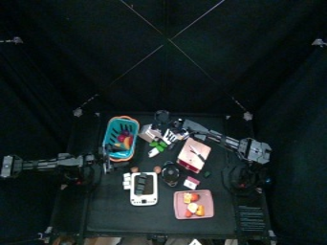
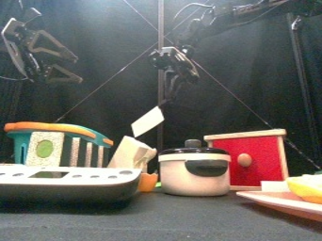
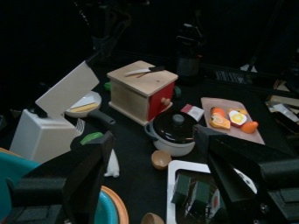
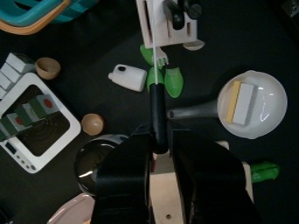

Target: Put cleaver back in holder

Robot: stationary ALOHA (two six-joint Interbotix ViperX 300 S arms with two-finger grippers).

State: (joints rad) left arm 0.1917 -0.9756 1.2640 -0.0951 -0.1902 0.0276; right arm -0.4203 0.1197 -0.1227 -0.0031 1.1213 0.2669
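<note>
**Cleaver at the holder's mouth, not yet seated**

The right tool [image 4: 156,150] is pinching the cleaver [image 2: 149,120] by its dark handle. The pale blade hangs tilted, its lower corner at the top of the white holder [image 2: 130,155], which stands left of centre on the table [image 2: 164,221]. Whether the tip has entered the slot cannot be told. By this reading the carry is done, and what is left is straightening the blade, sliding it down and letting go. Room is tight low down: the basket [image 2: 51,141] stands just left of the holder though the pot [image 2: 193,171] is well away to the front right. The space above is open. The left tool [image 3: 158,179] hangs high on the left, jaws spread and empty.
</note>
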